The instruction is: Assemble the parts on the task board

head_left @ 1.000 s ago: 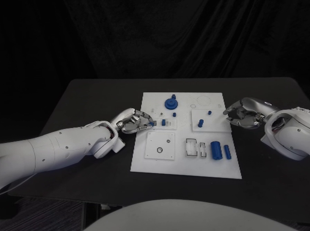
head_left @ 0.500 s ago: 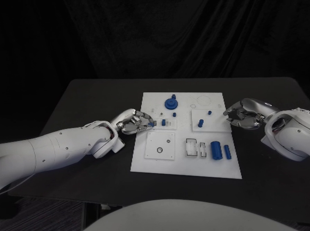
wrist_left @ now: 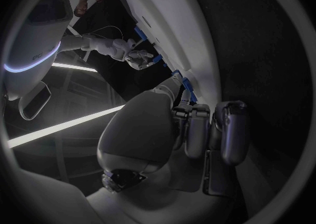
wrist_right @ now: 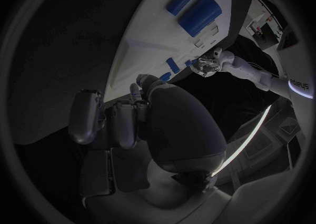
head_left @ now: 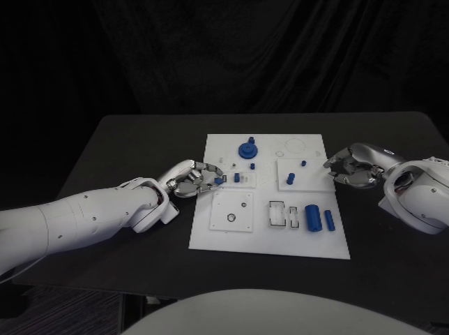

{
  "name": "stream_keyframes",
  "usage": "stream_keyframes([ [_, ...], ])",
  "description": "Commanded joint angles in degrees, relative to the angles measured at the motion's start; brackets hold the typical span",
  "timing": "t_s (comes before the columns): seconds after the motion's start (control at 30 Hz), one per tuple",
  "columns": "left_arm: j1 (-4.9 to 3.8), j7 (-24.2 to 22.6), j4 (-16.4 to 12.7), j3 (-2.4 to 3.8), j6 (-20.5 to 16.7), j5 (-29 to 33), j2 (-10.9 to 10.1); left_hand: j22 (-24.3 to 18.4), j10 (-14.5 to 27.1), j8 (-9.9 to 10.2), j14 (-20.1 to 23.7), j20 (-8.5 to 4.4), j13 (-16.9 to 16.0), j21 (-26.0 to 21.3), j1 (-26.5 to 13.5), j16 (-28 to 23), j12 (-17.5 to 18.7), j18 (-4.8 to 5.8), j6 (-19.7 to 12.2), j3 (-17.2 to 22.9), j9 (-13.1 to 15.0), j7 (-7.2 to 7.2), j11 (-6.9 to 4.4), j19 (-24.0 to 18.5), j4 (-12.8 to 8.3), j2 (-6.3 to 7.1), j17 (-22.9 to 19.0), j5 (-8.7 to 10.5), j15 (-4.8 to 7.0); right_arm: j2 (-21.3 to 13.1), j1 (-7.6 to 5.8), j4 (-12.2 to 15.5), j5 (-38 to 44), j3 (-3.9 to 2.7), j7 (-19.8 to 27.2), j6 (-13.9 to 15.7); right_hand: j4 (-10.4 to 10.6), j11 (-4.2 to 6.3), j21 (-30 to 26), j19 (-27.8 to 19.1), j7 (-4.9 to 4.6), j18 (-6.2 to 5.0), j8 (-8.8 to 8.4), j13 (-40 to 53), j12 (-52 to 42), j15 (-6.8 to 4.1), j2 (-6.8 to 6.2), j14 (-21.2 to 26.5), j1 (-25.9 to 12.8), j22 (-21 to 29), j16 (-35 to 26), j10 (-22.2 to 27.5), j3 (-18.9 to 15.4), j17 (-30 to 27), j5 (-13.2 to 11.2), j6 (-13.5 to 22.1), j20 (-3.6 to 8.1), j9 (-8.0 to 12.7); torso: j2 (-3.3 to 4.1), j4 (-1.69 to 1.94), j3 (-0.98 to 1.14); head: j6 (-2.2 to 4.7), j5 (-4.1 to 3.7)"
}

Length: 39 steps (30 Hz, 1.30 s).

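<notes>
My left hand sits at the left edge of the white rectangular task board, just left of centre in the head view, its fingers curled around a small blue part loose between the parted fingertips, over the board's left margin. My right hand rests at the board's right edge, right of centre, fingers curled inward; I cannot tell whether they touch anything. The board lies in the middle of the black desk. On it, a round blue knob-like part stands near the top, small blue pegs stand upright in the middle plates, and two blue cylinders lie side by side in the lower right.
</notes>
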<state>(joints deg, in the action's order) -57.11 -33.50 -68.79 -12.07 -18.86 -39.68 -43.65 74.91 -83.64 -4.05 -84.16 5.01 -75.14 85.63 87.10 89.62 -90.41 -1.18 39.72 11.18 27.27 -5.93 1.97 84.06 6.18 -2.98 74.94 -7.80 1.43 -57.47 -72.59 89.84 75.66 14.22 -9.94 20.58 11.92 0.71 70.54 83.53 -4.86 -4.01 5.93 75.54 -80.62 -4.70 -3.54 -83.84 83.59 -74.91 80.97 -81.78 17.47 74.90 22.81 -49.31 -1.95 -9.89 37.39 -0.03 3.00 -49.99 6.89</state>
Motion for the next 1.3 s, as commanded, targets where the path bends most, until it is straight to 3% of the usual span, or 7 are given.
stream_keyframes([
  [0.03,0.16,-5.22,-0.99,-0.03,-5.08,-0.23,-0.54,13.69,-6.36,0.26,-5.84,-0.35,-14.86,0.37,-0.3,0.38,0.41,0.11,-0.63,-0.2,-0.38,-0.15,-0.92,3.3,0.55,0.68,15.06,0.24,0.35,-0.15,0.19,0.18,0.11,-0.02,0.04,0.2,-0.07,0.0,0.05,-0.12,-0.02,0.06,-0.03,4.56,0.23,0.42,0.06,-3.98,-0.58,-9.84,-0.11,0.18,0.35,7.26,0.37,-0.55,-0.09,0.03,0.0,-0.05,0.0,-0.01,0.15],
  [0.37,-0.21,-6.28,-7.58,0.03,-14.18,-5.49,-4.66,13.83,-6.36,-2.91,-5.84,0.02,-14.86,0.8,-2.06,0.38,0.41,0.23,3.1,-2.04,-1.56,-1.18,-0.13,3.58,4.5,0.37,15.06,-2.18,-0.19,-0.08,0.26,0.21,0.11,-0.02,-0.2,0.27,-0.12,0.01,0.0,-0.13,-0.02,0.05,-0.03,4.58,0.2,0.41,0.13,-3.97,-0.55,-9.83,-0.14,0.15,0.44,7.23,0.38,-0.58,-0.09,0.03,0.0,-0.02,-0.03,-0.01,0.05],
  [0.47,-1.19,-4.26,-10.03,0.07,-16.51,-9.48,-6.14,13.93,-6.36,-5.96,-5.84,-0.02,-14.86,1.09,-1.07,0.38,0.41,0.29,5.51,-2.13,-0.77,-0.97,-0.33,3.77,4.7,-0.05,15.06,-4.34,-0.01,0.06,0.26,0.22,0.11,-0.02,-0.36,0.32,-0.13,0.01,0.0,-0.13,-0.01,0.05,-0.02,4.59,0.19,0.41,0.15,-3.97,-0.54,-9.83,-0.13,0.14,0.46,7.23,0.38,-0.59,-0.09,0.03,0.01,0.01,-0.03,-0.01,-0.01],
  [0.6,-2.88,-0.24,-12.54,0.09,-18.08,-16.46,-7.56,13.95,-6.36,-7.53,-5.84,-0.05,-14.86,1.18,-0.85,0.38,0.41,0.31,5.95,-2.45,-0.11,-1.02,-0.29,3.82,4.67,0.0,15.06,-4.39,-0.08,0.15,0.26,0.3,0.11,-0.03,-0.47,0.33,-0.15,0.01,0.05,-0.11,0.0,0.06,-0.02,4.6,0.18,0.41,0.19,-3.97,-0.51,-9.84,-0.15,0.14,0.5,7.22,0.39,-0.61,-0.09,0.03,-0.04,0.04,0.01,-0.01,-0.03],
  [0.73,-3.96,4.92,-13.94,0.1,-16.8,-23.06,-8.23,14.03,-6.36,-12.75,-5.84,-0.25,-14.86,1.42,-0.72,0.38,0.41,0.37,7.0,-3.71,2.89,-0.43,-0.65,4.0,4.64,-0.17,15.06,-3.55,0.19,0.36,0.25,0.24,0.11,-0.03,-0.61,0.28,-0.15,0.01,0.05,-0.11,0.0,0.06,-0.02,4.6,0.18,0.41,0.19,-3.97,-0.51,-9.84,-0.15,0.14,0.5,7.22,0.39,-0.61,-0.09,0.03,-0.11,-0.1,0.15,-0.01,0.17],
  [0.93,-4.58,11.55,-13.99,0.09,-14.08,-29.61,-7.55,14.02,-6.36,-12.35,-5.84,-0.17,-14.86,1.41,1.58,0.38,0.41,0.37,4.79,-2.89,2.59,-1.02,-0.26,4.01,3.07,-0.12,15.06,-2.72,0.0,0.51,0.25,0.27,0.11,-0.03,-0.63,0.23,-0.2,0.02,0.14,-0.08,0.0,0.08,-0.01,4.64,0.14,0.41,0.23,-3.99,-0.46,-9.87,-0.08,0.09,0.56,7.27,0.38,-0.64,-0.09,0.03,-0.12,-0.41,0.34,-0.01,0.39],
  [1.3,-4.73,17.38,-11.94,0.01,-12.55,-31.8,-5.73,14.0,-6.36,-12.74,-5.84,0.62,-14.86,1.35,-0.08,0.38,0.41,0.36,6.68,-3.38,2.37,-1.39,0.73,4.01,3.63,0.81,15.06,-1.58,-0.88,0.57,0.25,0.21,0.1,-0.03,-0.57,0.04,-0.24,0.03,0.13,-0.08,-0.01,0.07,-0.01,4.64,0.14,0.4,0.23,-3.99,-0.44,-9.86,-0.09,0.09,0.59,7.26,0.37,-0.65,-0.08,0.03,-0.16,-0.01,0.24,-0.01,-0.17],
])
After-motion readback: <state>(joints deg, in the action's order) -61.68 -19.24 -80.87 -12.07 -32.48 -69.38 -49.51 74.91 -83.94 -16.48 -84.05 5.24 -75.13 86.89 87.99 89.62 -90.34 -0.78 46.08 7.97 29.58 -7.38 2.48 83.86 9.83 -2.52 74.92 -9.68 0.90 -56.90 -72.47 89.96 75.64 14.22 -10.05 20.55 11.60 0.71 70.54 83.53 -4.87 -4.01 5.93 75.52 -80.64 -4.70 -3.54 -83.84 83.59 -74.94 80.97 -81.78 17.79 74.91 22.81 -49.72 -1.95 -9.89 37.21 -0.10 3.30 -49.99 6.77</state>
